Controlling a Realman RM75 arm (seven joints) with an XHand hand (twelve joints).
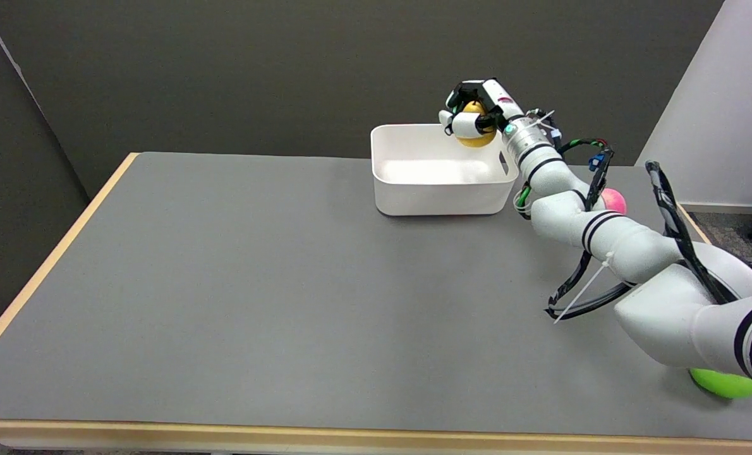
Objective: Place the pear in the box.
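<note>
Gripping the yellow round pear [477,136] in your right hand [475,115], fingers [461,126] wrapped around it, above the far right corner of the white rectangular plastic box [439,193], grey counter [256,284] beneath.

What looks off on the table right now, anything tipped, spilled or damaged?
Nothing stands out. The white box sits upright and looks empty. The right hand holds the yellow pear over the box's far right corner. A pink ball and a green ball lie partly hidden behind the arm.
</note>
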